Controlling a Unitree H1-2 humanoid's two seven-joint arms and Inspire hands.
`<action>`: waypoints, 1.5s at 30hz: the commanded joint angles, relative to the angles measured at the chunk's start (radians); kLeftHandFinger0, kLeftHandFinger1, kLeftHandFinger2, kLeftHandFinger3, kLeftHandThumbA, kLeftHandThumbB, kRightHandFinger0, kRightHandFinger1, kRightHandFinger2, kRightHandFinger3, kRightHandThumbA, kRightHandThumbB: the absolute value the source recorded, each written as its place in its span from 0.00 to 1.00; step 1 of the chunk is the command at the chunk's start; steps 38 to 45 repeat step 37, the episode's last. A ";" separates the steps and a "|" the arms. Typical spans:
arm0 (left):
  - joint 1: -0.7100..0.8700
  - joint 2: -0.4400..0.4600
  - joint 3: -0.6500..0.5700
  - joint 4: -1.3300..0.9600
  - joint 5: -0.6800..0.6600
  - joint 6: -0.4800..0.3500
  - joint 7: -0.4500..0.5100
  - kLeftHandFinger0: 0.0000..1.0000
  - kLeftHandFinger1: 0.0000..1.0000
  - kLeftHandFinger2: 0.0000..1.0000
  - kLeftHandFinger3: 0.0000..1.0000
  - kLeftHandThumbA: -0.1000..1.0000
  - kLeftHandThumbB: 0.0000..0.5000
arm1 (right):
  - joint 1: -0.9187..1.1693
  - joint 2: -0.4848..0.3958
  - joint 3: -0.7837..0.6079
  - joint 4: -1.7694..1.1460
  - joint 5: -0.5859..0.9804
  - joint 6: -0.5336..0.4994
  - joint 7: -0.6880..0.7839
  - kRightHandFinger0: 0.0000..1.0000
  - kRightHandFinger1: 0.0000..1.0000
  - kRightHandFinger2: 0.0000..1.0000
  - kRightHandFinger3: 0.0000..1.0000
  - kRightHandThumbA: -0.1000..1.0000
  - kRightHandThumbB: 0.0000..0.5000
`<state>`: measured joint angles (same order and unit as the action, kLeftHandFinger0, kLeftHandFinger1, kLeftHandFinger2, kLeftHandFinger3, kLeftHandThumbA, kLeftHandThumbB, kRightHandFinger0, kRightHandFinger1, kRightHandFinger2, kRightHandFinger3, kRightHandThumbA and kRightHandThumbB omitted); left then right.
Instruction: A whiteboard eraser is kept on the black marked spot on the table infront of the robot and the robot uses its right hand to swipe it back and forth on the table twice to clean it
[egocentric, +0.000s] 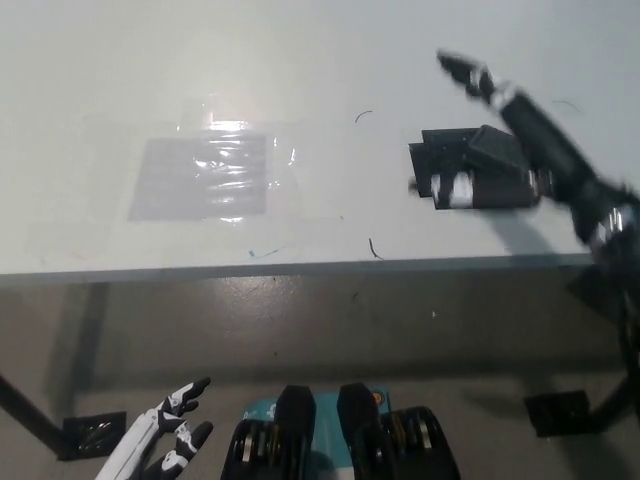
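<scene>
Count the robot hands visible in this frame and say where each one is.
2. The white left hand rests low at the lower left, below the table edge. The black right hand is over the whiteboard eraser at the right.

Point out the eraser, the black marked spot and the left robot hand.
eraser (497, 152), head view, on its dark top face
black marked spot (436, 152), head view, on its bare left part
left robot hand (176, 428), head view, on its middle

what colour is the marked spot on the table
Black: the marked spot shows on the white table in the head view.
</scene>
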<state>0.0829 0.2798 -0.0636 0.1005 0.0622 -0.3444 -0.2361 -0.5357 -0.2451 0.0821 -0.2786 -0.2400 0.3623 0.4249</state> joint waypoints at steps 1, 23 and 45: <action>0.012 0.014 0.000 -0.028 -0.025 -0.017 -0.012 1.00 1.00 1.00 1.00 0.83 0.84 | 0.466 0.151 -0.038 -0.671 0.316 -0.660 -0.287 1.00 1.00 1.00 1.00 1.00 0.95; 0.062 -0.006 -0.008 -0.003 0.001 -0.065 0.001 1.00 1.00 1.00 1.00 0.88 0.82 | 0.730 0.241 -0.019 0.346 0.154 -0.832 -0.258 1.00 1.00 1.00 1.00 1.00 0.66; 0.044 -0.010 -0.010 0.018 -0.004 -0.072 -0.002 1.00 1.00 1.00 1.00 0.86 0.81 | 0.673 0.252 -0.046 0.471 0.181 -0.832 -0.224 1.00 1.00 1.00 1.00 1.00 0.61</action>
